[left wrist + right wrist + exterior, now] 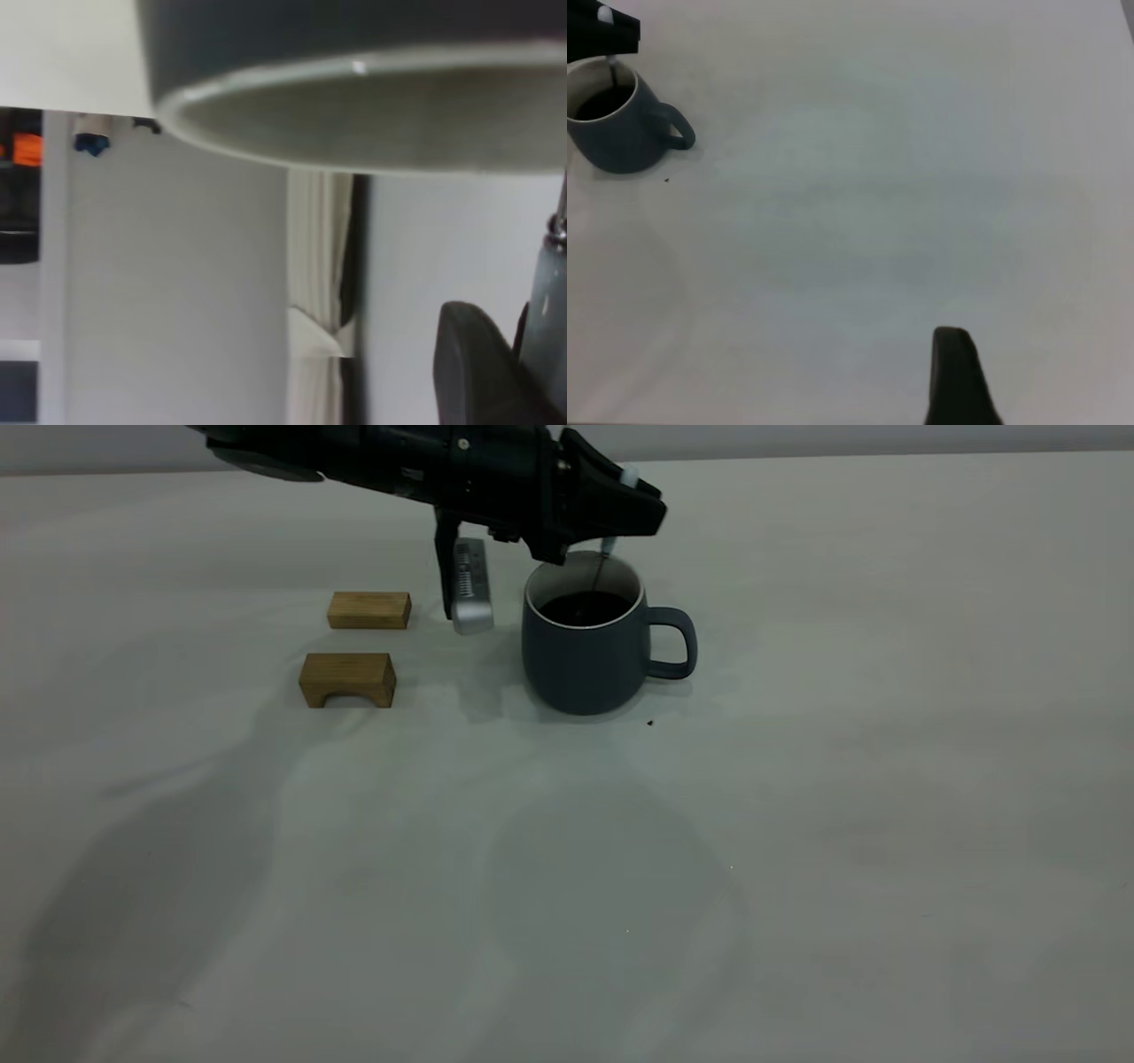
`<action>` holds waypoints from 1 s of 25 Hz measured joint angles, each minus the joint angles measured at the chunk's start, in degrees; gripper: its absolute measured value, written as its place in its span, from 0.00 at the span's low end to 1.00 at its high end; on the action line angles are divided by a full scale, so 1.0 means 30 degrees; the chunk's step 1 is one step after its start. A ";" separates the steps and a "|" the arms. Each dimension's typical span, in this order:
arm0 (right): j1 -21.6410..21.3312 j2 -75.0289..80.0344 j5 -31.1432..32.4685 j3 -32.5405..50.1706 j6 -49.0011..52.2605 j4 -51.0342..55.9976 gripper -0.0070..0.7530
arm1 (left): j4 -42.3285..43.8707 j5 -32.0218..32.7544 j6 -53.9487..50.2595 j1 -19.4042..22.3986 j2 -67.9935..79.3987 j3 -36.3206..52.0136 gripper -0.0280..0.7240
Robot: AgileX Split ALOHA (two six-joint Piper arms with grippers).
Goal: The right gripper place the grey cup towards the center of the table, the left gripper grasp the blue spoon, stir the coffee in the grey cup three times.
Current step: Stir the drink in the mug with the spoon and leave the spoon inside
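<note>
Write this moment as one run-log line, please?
left pincer: holding blue spoon in coffee | grey cup: upright mid-table | right pincer: away from cup

No writing, label, brand or number can be read anywhere; the grey cup (580, 660) is plain, and so are the two wooden blocks (368, 610) and the table (797, 824); the silver-grey piece (470, 584) hanging from the left arm bears a row of small marks — too fine to tell whether they are characters.
</note>
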 joint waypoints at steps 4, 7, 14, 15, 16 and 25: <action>0.0000 0.0000 0.0000 0.0000 0.0000 0.0000 0.70 | 0.1123 0.0721 0.0146 -0.0053 0.0000 0.0000 0.22; 0.0000 0.0000 0.0000 0.0000 0.0000 0.0000 0.70 | 0.1480 0.0609 0.0192 -0.0074 0.0000 0.0000 0.22; 0.0000 0.0000 0.0000 0.0000 0.0000 0.0000 0.70 | 0.1560 -0.0121 0.0207 -0.0090 0.0000 0.0000 0.22; 0.0000 0.0000 0.0000 0.0000 0.0000 0.0000 0.70 | 0.1560 -0.0121 0.0207 -0.0090 0.0000 0.0000 0.22; 0.0000 0.0000 0.0000 0.0000 0.0000 0.0000 0.70 | 0.1560 -0.0121 0.0212 -0.0090 0.0000 0.0000 0.22; 0.0000 0.0000 0.0000 0.0000 0.0000 0.0000 0.70 | 0.2100 0.0482 0.0229 -0.0090 0.0000 0.0000 0.21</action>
